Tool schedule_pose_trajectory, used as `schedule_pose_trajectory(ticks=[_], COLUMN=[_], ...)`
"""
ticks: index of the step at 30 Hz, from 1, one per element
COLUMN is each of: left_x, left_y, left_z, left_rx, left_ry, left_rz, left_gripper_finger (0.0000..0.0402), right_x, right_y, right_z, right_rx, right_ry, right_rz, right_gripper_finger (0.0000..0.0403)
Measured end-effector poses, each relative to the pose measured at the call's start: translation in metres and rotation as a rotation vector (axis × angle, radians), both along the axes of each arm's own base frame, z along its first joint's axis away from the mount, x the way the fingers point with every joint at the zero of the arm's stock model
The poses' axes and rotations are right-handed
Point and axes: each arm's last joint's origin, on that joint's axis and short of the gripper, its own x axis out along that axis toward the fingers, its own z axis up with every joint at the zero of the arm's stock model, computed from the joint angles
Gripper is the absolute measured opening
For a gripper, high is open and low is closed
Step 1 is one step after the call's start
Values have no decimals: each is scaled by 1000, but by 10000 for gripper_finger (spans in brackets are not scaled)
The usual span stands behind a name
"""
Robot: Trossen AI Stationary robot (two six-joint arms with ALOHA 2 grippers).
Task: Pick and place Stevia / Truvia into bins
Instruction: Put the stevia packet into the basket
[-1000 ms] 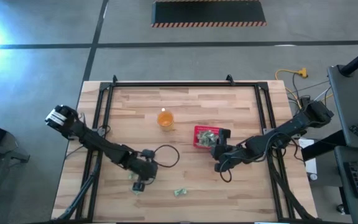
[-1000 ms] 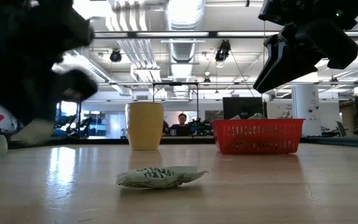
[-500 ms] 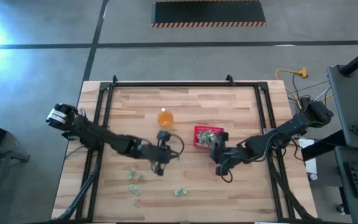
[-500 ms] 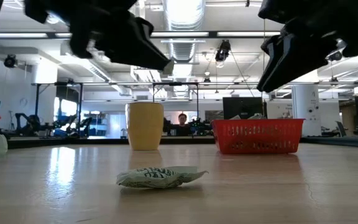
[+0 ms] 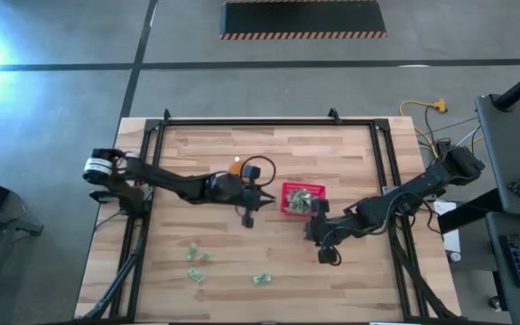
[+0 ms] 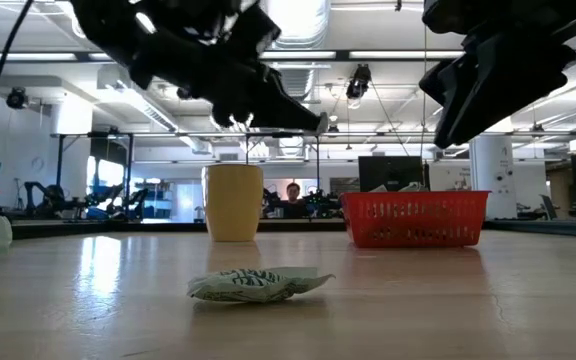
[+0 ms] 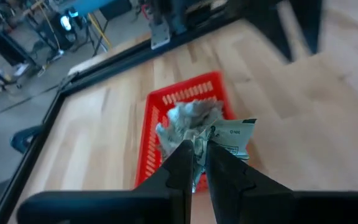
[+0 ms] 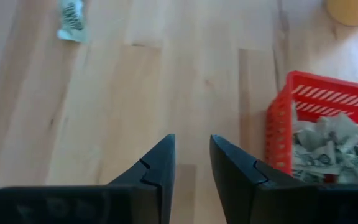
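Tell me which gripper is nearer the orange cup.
Left. The left gripper hangs close beside the orange cup, between it and the red basket, shut on a packet. The right gripper hangs on the basket's far side from the cup.

No word, brand or number can be read anywhere in these views. The packet (image 7: 232, 138) pinched in the left claw (image 7: 195, 163) carries small dark print on its white face, and the crumpled packet (image 6: 258, 284) lying on the bench (image 6: 418, 300) shows dark lettering across its side, but both are too small and blurred to make out. The packets heaped in the red basket (image 8: 278, 134) show only unreadable dark marks as well.
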Motion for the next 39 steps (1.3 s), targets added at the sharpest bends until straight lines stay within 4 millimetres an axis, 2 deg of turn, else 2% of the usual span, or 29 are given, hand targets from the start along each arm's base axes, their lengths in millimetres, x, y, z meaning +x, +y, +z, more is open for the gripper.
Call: schedule_pose_trajectory(ticks=[10, 15, 20, 28, 34, 39], left_x=[53, 71, 74, 73, 71, 70], left_y=[21, 38, 46, 46, 46, 46], left_z=[-13, -24, -30, -33, -36, -28], left_rx=[3, 8, -1, 5, 5, -1], left_ry=[14, 61, 73, 96, 129, 110], left_rz=[66, 118, 140, 142, 141, 144], left_gripper_finger=[22, 22, 22, 29, 79, 121], right_x=[1, 0, 0, 0, 0, 1], right_y=[1, 1, 2, 2, 2, 2], right_z=[1, 0, 0, 0, 0, 0], right_rx=[22, 27, 43, 40, 43, 45], right_ry=[-3, 0, 7, 8, 3, -3], right_rz=[15, 19, 32, 35, 35, 35], right_gripper_finger=[82, 86, 84, 72, 76, 76])
